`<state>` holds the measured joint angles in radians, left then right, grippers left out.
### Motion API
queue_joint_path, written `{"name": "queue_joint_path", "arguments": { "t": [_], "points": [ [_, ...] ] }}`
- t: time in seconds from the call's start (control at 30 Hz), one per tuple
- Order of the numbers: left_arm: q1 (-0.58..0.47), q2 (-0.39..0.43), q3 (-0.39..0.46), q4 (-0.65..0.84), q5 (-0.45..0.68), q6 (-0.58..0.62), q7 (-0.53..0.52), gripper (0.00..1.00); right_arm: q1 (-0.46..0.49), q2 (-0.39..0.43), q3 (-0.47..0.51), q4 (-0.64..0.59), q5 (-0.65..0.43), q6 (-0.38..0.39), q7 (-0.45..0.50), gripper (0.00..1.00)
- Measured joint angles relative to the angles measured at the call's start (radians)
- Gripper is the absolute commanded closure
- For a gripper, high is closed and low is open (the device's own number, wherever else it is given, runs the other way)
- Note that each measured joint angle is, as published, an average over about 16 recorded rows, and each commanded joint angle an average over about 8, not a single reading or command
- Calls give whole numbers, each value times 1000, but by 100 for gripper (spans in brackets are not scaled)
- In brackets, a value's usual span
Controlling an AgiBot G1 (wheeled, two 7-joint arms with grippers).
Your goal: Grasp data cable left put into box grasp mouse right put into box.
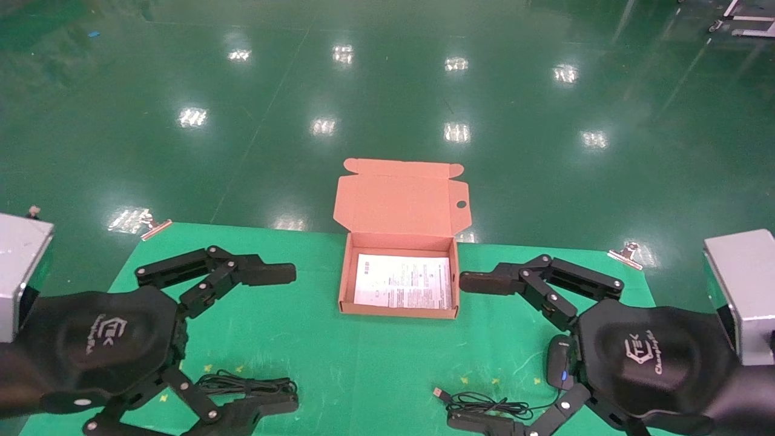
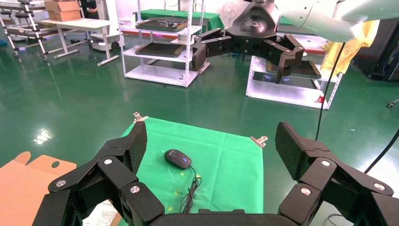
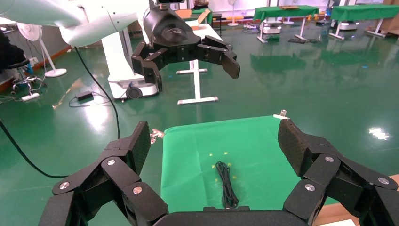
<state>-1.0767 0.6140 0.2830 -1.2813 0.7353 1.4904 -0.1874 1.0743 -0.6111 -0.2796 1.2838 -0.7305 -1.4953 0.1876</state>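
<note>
The box [image 1: 399,241] stands open at the table's far middle, lid flap up, with a white printed sheet [image 1: 402,281] on its bottom. The data cable [image 1: 242,383] lies coiled near the front left, also in the right wrist view [image 3: 226,183]. My left gripper [image 1: 295,338] hovers open above the table on that side, one finger over the coil. The black mouse [image 1: 558,361] sits front right, partly under my right arm, its cord [image 1: 484,402] trailing left; it also shows in the left wrist view [image 2: 178,159]. My right gripper [image 1: 455,351] is open beside the box, holding nothing.
A green cloth [image 1: 363,363] covers the table, held by metal clips [image 1: 156,227] [image 1: 626,254] at the far corners. Grey housings sit on both my arms. Glossy green floor lies beyond the far edge.
</note>
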Motion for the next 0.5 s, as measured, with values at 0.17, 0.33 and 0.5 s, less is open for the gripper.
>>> {"name": "queue_joint_path", "arguments": {
  "t": [0.17, 0.33, 0.5],
  "points": [
    [0, 0, 0, 0, 0, 0, 0, 0, 0, 0, 0, 0, 0, 0, 0, 0],
    [0, 0, 0, 0, 0, 0, 0, 0, 0, 0, 0, 0, 0, 0, 0, 0],
    [0, 0, 0, 0, 0, 0, 0, 0, 0, 0, 0, 0, 0, 0, 0, 0]
  ]
}}
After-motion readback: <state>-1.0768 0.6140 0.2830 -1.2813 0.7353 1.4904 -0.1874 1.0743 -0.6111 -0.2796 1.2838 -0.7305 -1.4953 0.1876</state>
